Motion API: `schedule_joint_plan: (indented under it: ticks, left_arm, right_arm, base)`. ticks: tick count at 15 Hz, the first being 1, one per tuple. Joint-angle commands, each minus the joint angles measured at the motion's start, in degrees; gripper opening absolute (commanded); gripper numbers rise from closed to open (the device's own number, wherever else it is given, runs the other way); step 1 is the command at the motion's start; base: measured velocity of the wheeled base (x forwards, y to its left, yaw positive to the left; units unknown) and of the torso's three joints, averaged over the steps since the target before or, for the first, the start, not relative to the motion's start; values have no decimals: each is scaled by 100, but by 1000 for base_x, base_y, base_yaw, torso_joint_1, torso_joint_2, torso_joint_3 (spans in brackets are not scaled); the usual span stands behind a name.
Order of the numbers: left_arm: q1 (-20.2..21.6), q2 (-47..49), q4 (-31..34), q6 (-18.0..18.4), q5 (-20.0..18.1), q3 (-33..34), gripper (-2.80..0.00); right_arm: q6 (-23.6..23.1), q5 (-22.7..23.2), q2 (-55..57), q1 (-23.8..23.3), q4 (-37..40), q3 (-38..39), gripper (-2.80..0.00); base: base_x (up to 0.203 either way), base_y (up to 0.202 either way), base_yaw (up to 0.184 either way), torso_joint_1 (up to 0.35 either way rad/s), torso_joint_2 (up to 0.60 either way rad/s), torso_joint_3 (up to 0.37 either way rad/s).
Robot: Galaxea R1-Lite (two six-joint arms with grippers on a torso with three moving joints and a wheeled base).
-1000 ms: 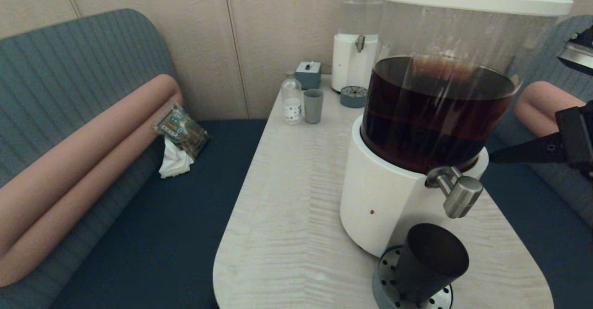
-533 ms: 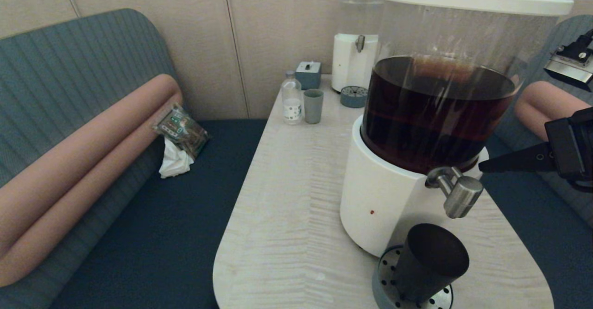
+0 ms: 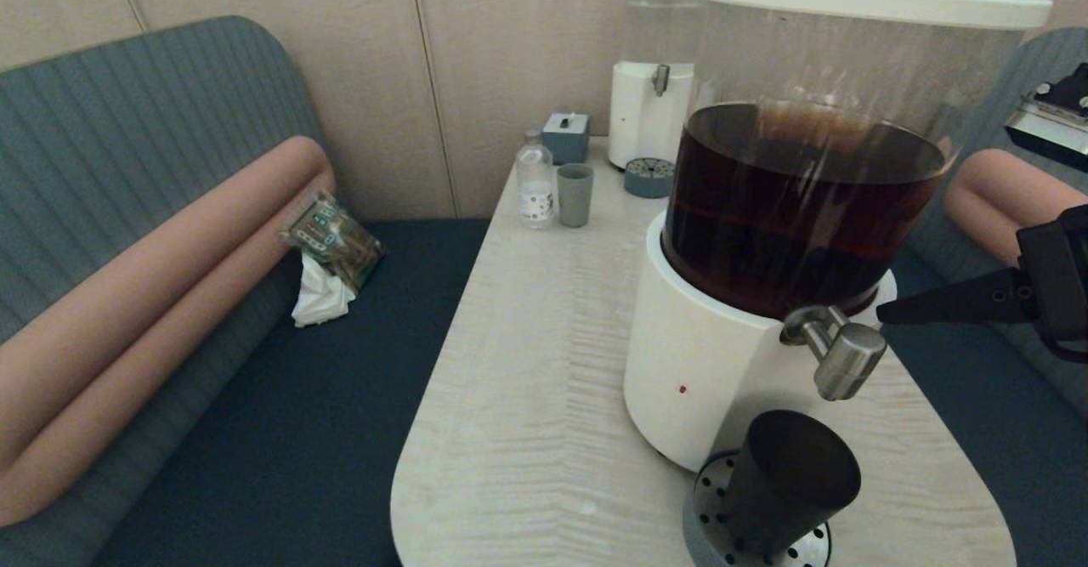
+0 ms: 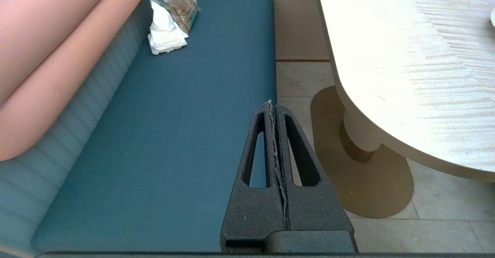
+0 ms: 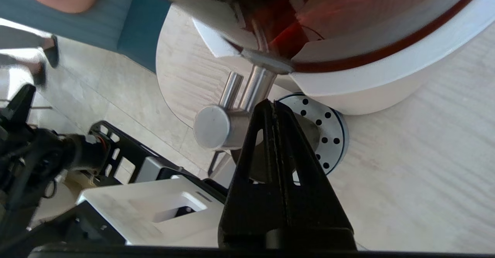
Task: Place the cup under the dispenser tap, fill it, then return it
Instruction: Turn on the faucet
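Edging back in toward the dispenser tap (image 3: 837, 354), my clenched, empty right hand (image 3: 884, 312) sits just beside it; the cup (image 3: 786, 482) already stands on the drip tray (image 3: 705, 512) below, so filling and return remain.

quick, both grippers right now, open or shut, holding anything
Left gripper: shut, holding nothing, parked above the teal bench seat.
Right gripper: shut, holding nothing, tips beside the stubby brushed-steel dispenser tap; the small dark tapered plastic cup stands free below it.
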Motion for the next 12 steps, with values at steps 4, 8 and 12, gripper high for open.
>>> schedule_joint_plan:
  ticks: [4,8,12]
  left_arm:
    - [0,5,0,0,-2,0,-280]
    - [0,5,0,0,-2,0,-280]
    - [0,5,0,0,-2,0,-280]
  right_arm:
    - [-342,63,-184,12,-29,271,-280]
    - [-531,64,-219,4,-224,437,-280]
    - [-583,179,-219,4,-337,493,-280]
  base:
    - [0,0,0,0,0,0]
    - [0,0,0,0,0,0]
    - [0,0,0,0,0,0]
